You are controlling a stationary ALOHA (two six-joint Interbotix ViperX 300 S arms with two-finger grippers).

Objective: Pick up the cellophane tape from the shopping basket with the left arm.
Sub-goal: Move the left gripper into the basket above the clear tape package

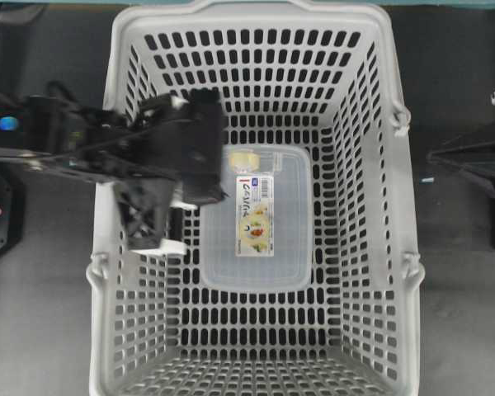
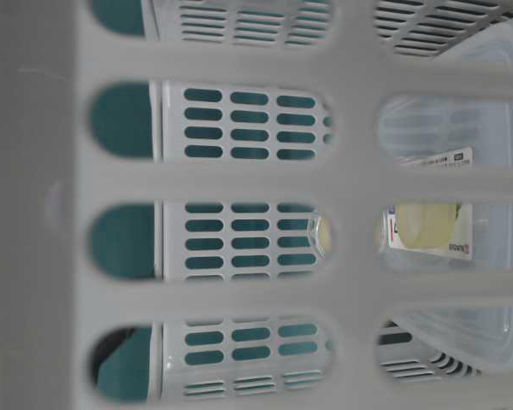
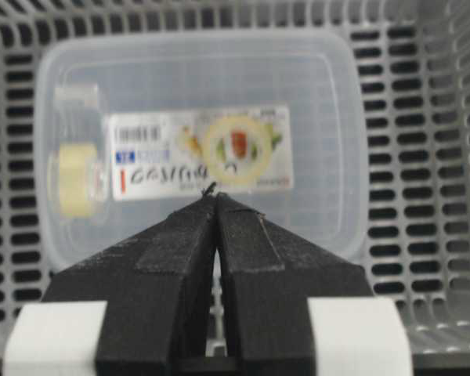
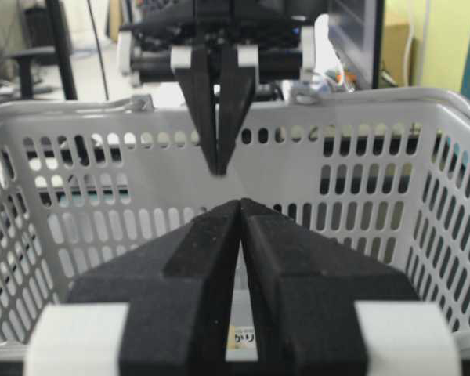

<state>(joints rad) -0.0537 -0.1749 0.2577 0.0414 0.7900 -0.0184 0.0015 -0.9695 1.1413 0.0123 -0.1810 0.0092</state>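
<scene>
In our left wrist view, nearest the lens, our left tool point(image 3: 211, 200) has its two black fingers pressed together to a point, clenched on nothing. Just past that point lies a clear plastic container lying flat on the slotted floor of the basket point(image 3: 423, 157). Its white label runs along the middle, and the tape, a pale yellowish roll, lies on top of the end at the left of this view.

From overhead, the container point(image 1: 257, 216) sits near the middle of the basket floor, the tape on its end toward the top of the view. Our left arm point(image 1: 82, 140) reaches in over the basket's left rim point(image 1: 107, 247), and its tool point(image 1: 205, 148) hangs just beside the container's left edge. From here we cannot tell whether it touches the container.

Our right tool point(image 4: 241, 207) is also clenched, fingers meeting at a tip, holding nothing. Beyond it we see the basket's far wall point(image 4: 78, 196), and above that wall the left tool point(image 4: 218, 160) points down with its fingers closed. Overhead, our right arm point(image 1: 470, 157) is held above the dark tabletop point(image 1: 462, 297), well apart from the basket on the right.

The table-level view looks through blurred basket slots point(image 2: 239, 179); the tape point(image 2: 427, 226) shows through them at the right.
</scene>
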